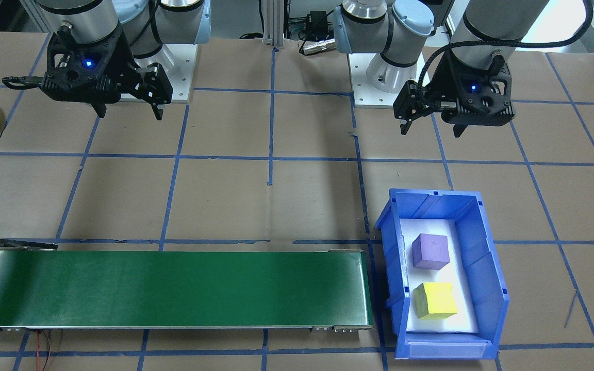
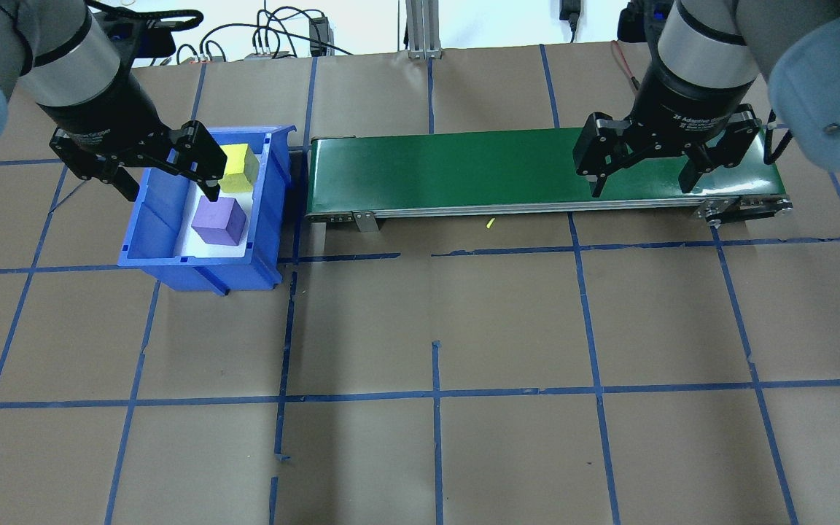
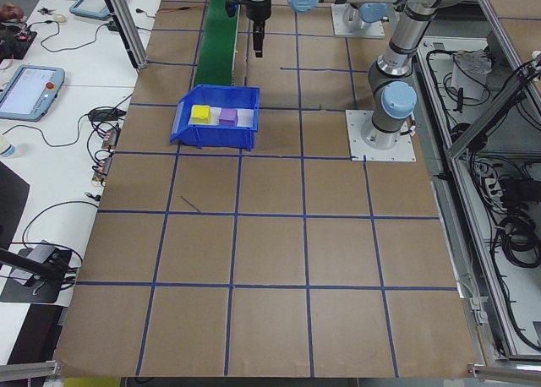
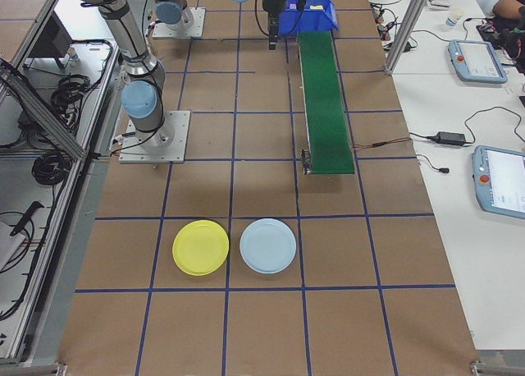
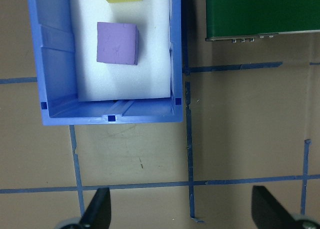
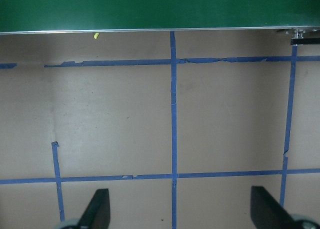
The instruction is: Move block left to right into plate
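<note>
While both tools hang above the desk (image 2: pixel 434 321) with fingers spread apart and empty, the left tool (image 2: pixel 161 171) sits upper left in the overhead view, over the blue bin (image 2: pixel 172 233) holding the purple block (image 2: pixel 219 221) and yellow block (image 2: pixel 239 168). The right tool (image 2: pixel 642 175) sits upper right. The yellow plate (image 4: pixel 201 247) lies lower left in the right-side view.

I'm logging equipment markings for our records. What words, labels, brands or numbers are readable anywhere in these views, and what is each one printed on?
"2F Adaptive ..." on the band of the right gripper, overhead view; the rest of that line and the smaller line beneath it are too blurred to read.
A matching white label on the left gripper: too blurred to read.
Screens of the handheld pendants on the side benches: too small to read.
The blue bin, purple block, yellow block, green conveyor and yellow plate: no text.
</note>
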Robot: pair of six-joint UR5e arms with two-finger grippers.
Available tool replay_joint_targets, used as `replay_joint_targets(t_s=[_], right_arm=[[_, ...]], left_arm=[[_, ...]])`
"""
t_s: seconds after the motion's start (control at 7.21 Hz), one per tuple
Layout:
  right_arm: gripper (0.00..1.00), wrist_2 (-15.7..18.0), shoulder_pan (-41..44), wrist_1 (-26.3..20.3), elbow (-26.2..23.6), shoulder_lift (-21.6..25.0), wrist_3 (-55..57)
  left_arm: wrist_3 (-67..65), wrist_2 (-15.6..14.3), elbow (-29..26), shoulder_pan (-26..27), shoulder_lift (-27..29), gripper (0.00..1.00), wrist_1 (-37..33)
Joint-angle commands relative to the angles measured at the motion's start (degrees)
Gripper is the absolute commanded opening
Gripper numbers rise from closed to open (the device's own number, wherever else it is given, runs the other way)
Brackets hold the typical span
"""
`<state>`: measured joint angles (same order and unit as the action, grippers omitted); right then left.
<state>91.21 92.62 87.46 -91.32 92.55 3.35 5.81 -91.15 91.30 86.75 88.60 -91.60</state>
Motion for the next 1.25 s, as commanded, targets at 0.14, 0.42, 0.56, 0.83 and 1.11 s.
replay_joint_targets(t_s=[0.14,0.42,0.56,0.83,1.11], right_arm=[[1.00,0.1,0.1,0.1,0.0,0.1,0.2],[1.00,0.0,0.0,0.0,0.0,0.1,0.0],[1.00,-0.3,0.1,0.0,0.0,0.1,0.1],[1.00,-0.1,0.0,-0.1,0.2,0.3,0.0],[1.00,-0.4,0.1,0.0,0.1,0.3,0.1]], left_arm=[[0.0,0.0,-0.2,0.0,0.0,1.00,0.1],[0.1,-0.2,-0.2,0.0,0.0,1.00,0.0],[0.1,-0.2,-0.1,0.0,0.0,1.00,0.0],[0.3,0.0,-0.3,-0.6,0.0,1.00,0.3],[2.3,-0.3,-1.0,-1.2,3.2,1.00,4.9]])
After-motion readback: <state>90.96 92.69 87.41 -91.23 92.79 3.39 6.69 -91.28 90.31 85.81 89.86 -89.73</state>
